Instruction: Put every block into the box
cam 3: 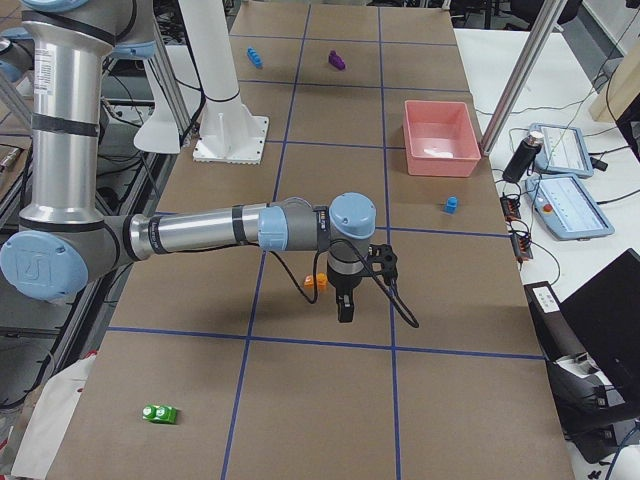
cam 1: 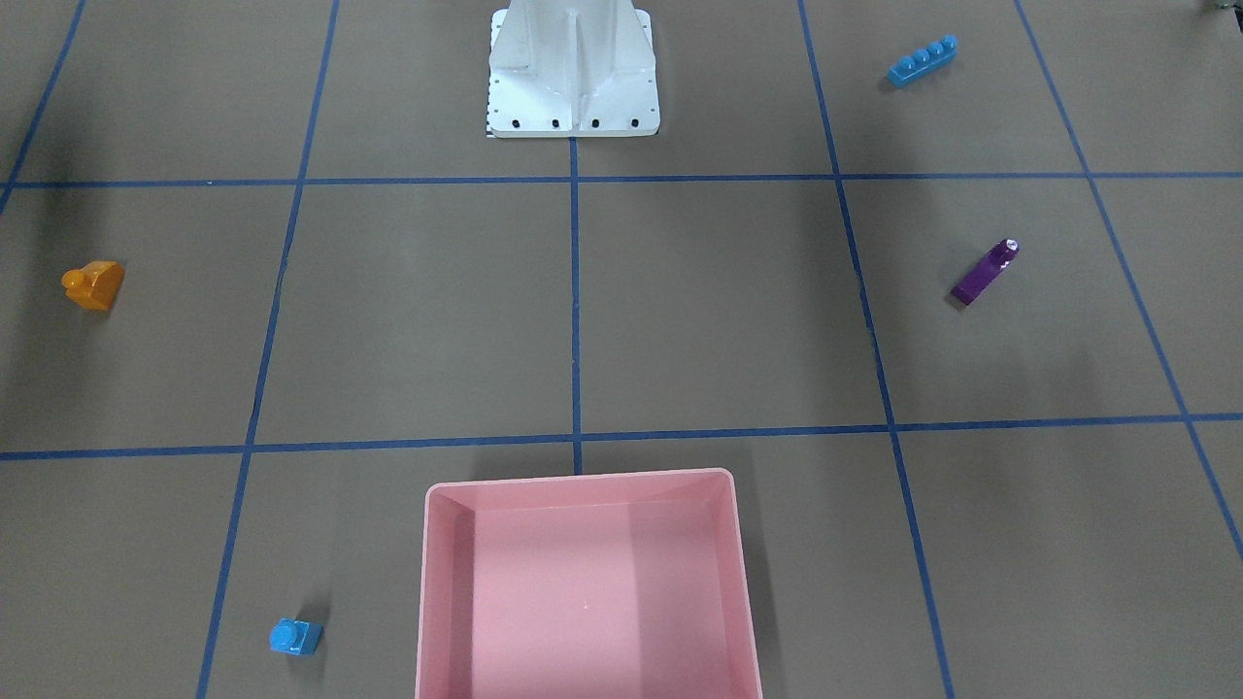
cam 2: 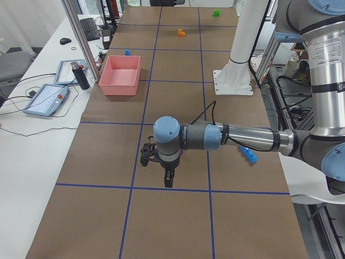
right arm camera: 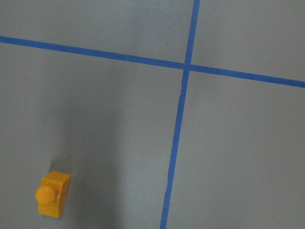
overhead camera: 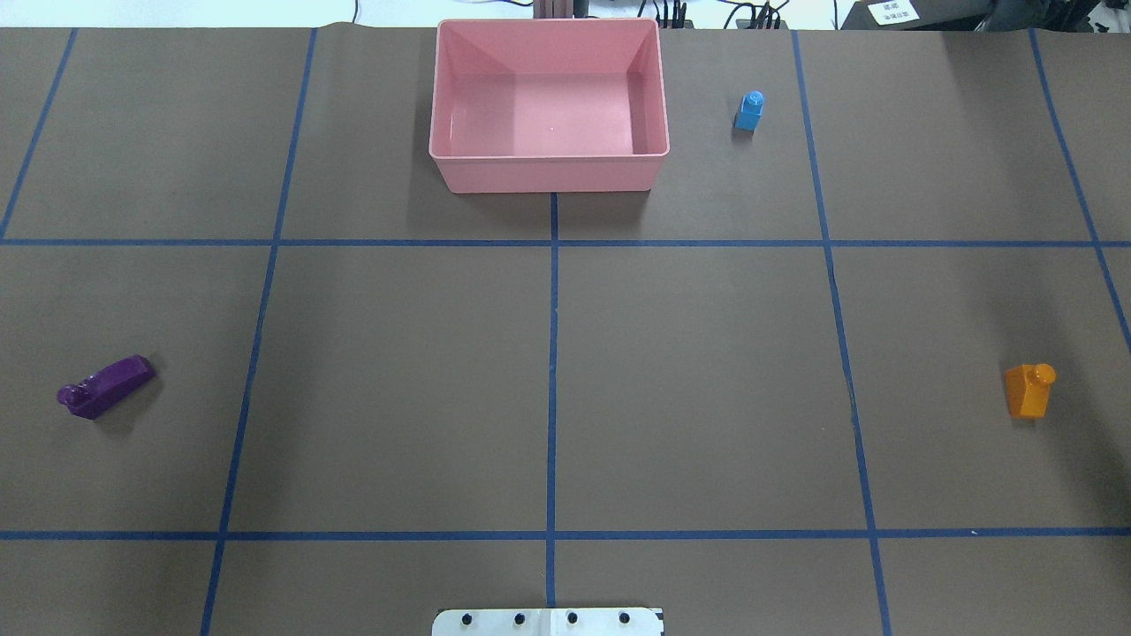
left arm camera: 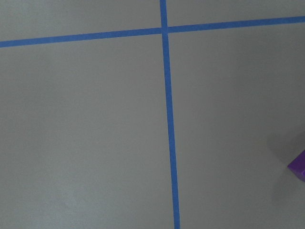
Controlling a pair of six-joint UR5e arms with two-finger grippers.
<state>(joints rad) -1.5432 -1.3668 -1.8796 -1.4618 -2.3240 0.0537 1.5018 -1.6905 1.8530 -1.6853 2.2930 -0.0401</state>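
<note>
Showing, front-facing: pink box (cam 1: 578,478) at the table's (cam 1: 437,320) front edge, small blue block (cam 1: 294,637) near it, orange block (cam 1: 94,284) and purple block (cam 1: 985,272) well apart. Exterior left: left pincer (cam 2: 167,179) near purple block. Exterior right: right pincer (cam 3: 345,308) near orange block. Spread impossible to tell. Centre above block before descending; bare table toward box.

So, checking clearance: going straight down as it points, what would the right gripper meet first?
Probably bare table; the right gripper points down, and the orange block seems off to one side.
</note>
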